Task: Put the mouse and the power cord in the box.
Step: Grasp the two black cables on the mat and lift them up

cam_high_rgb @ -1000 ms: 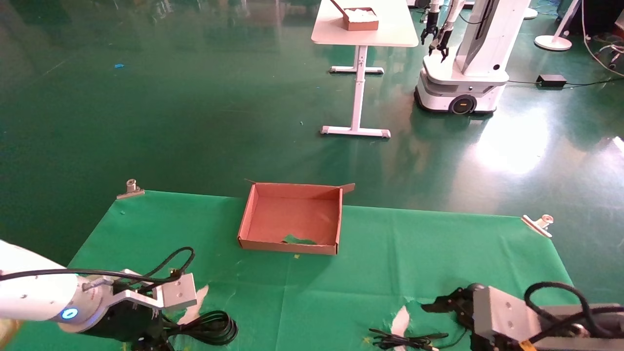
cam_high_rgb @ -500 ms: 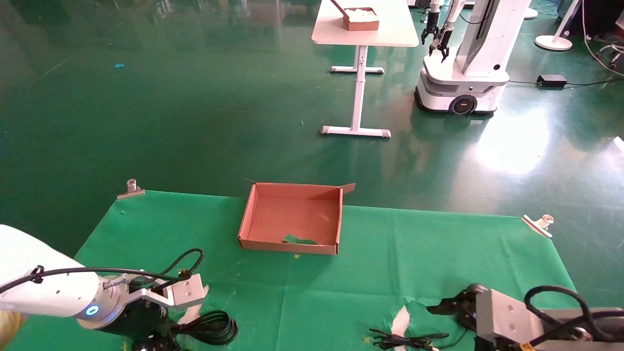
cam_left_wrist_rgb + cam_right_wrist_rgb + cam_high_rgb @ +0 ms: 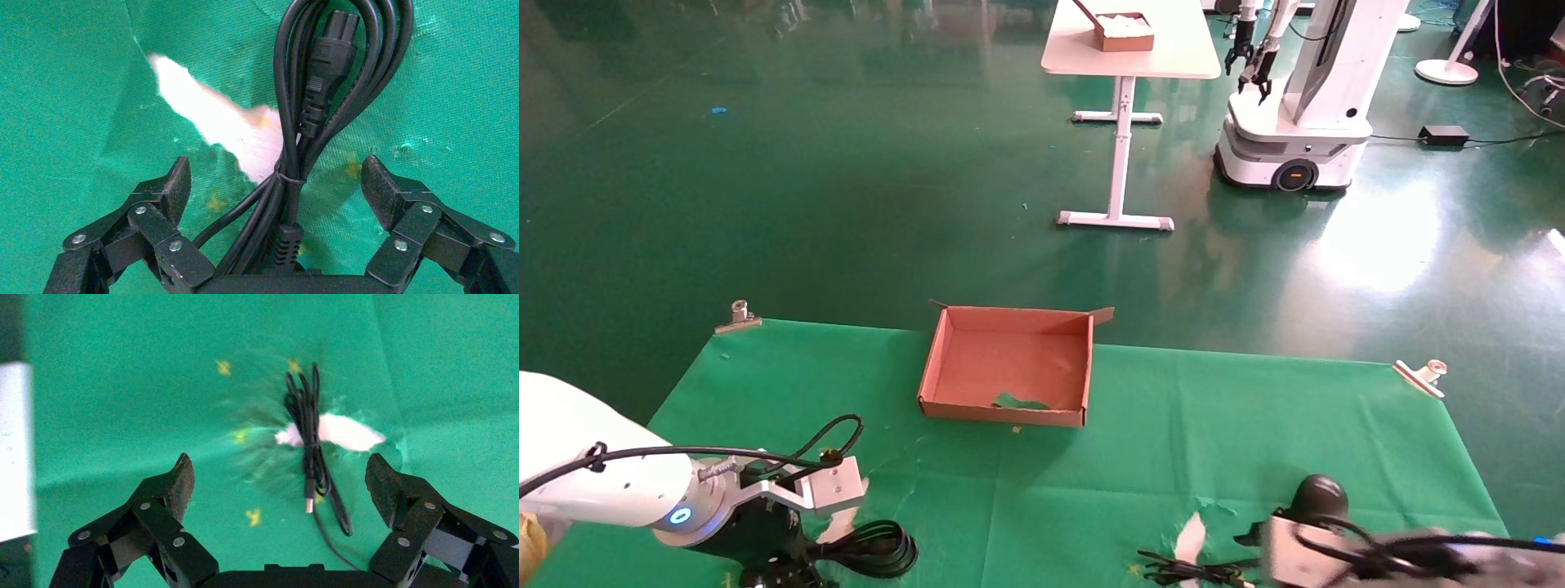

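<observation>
Both grippers are being held open above the near edge of the cloth.

The power cord [image 3: 306, 116] is being straddled by the left gripper [image 3: 275, 190]; the box [image 3: 1008, 365] is lying farther off, centre; the mouse [image 3: 1320, 495] is lying beside the right gripper [image 3: 278, 484], its cable [image 3: 312, 447] between the spread fingers. No writing is readable.

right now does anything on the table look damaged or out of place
Yes. The green cloth is torn: one pale gap shows beside the power cord under the open left gripper, another under the mouse's thin cable below the open right gripper. A green scrap lies in the box.
</observation>
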Robot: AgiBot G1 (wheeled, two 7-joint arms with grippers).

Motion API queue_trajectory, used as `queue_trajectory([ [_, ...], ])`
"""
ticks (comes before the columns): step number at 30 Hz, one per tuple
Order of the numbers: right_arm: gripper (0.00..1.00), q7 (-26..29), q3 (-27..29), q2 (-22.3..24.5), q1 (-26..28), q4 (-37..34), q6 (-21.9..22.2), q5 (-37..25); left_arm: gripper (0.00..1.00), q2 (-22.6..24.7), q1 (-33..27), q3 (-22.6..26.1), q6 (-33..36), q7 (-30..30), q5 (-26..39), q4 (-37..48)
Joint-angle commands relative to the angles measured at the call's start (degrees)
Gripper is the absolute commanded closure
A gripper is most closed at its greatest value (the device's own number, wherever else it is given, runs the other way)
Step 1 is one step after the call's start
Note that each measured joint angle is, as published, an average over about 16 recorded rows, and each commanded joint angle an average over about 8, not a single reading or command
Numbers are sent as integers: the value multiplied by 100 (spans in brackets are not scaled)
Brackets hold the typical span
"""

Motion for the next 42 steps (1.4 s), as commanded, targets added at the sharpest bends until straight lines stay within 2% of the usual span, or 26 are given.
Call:
queue_trajectory([
  [1,0,167,-175,-249,110,-77,76,-427,0,1,-1,0,0,3,0,4],
  [8,0,310,-604,-1115,740,-1128,23,-1250,0,3,-3,0,-1,6,-1,10],
  [14,0,244,-780,-1426,1016,-1645,49,-1620,0,4,-4,1,-2,7,0,12],
  [15,0,234,-799,-1462,1043,-1696,56,-1661,4,4,-4,1,-3,8,0,13],
  [16,5,222,-813,-1490,1064,-1730,61,-1691,13,4,-5,1,-4,8,1,14],
  [17,14,210,-825,-1513,1080,-1757,65,-1718,25,5,-6,2,-5,8,2,15],
  [22,76,197,-856,-1566,1118,-1823,71,-1776,87,5,-7,2,-8,8,4,18],
  [23,89,197,-854,-1560,1115,-1817,71,-1770,96,5,-7,2,-7,8,4,18],
  [24,96,198,-852,-1553,1112,-1810,71,-1763,100,5,-6,2,-7,8,4,18],
  [25,100,199,-844,-1539,1103,-1794,70,-1747,100,4,-6,1,-6,8,3,17],
  [42,100,185,-830,-1528,1097,-1776,44,-1696,100,3,-4,-1,-4,9,-1,18],
])
